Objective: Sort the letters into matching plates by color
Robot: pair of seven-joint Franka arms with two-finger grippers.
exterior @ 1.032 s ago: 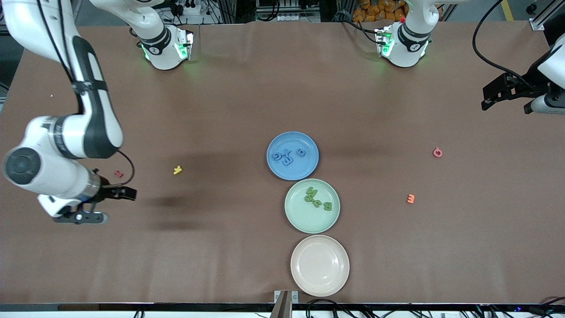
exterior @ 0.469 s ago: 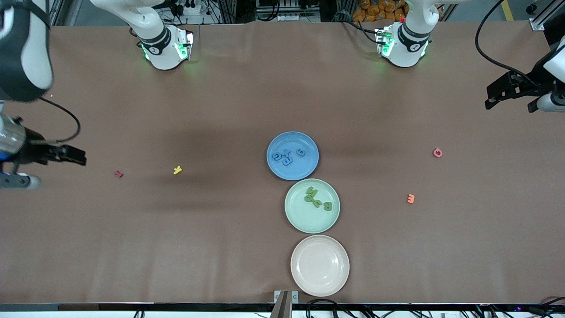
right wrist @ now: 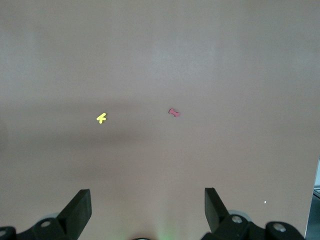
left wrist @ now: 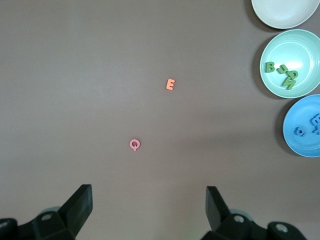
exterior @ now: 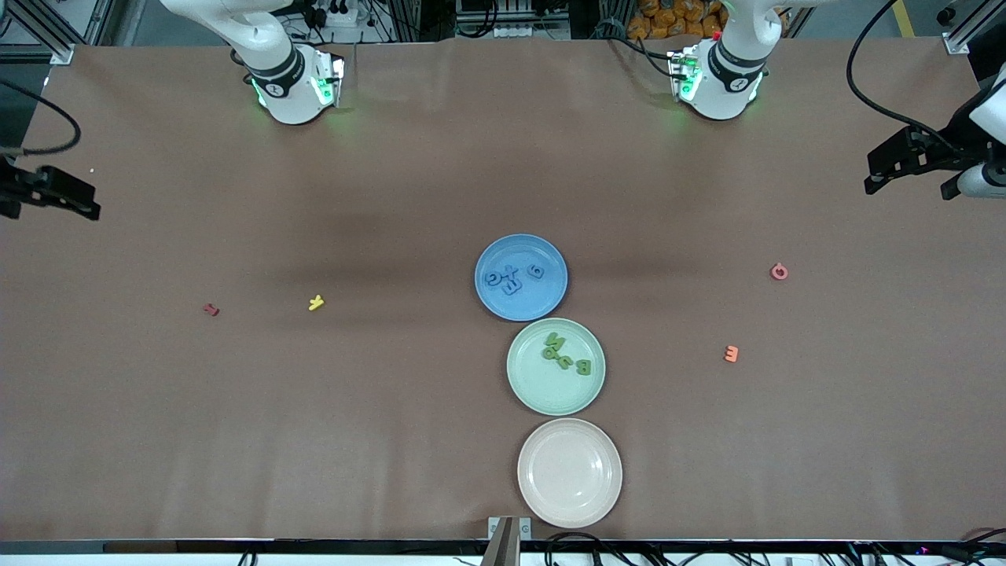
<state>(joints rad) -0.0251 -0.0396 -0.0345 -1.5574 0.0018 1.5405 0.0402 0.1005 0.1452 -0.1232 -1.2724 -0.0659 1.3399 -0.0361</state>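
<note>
We see three plates in a row near the middle of the table: the blue plate (exterior: 521,277) farthest from the front camera, the mint green plate (exterior: 556,366) touching it on the nearer side, and the pinkish-beige plate (exterior: 570,472) nearest the camera, just beside the green one. Four blue letters (exterior: 512,277) lie clustered in the blue plate, and four green letters (exterior: 566,355) lie close together in the green plate; the beige plate holds nothing. Four letters lie loose on the bare brown table (exterior: 393,432). Toward the right arm's end we find a red letter (exterior: 211,310) and a yellow letter (exterior: 316,302), well apart from the plates. Toward the left arm's end sit a pink letter (exterior: 779,271) and, nearer the camera, an orange letter (exterior: 731,354). The right gripper (exterior: 59,196) hangs over the table's edge at the right arm's end, its jaws spread wide and holding nothing. The left gripper (exterior: 904,165) hangs over the table's edge at the left arm's end, also spread wide and empty.
</note>
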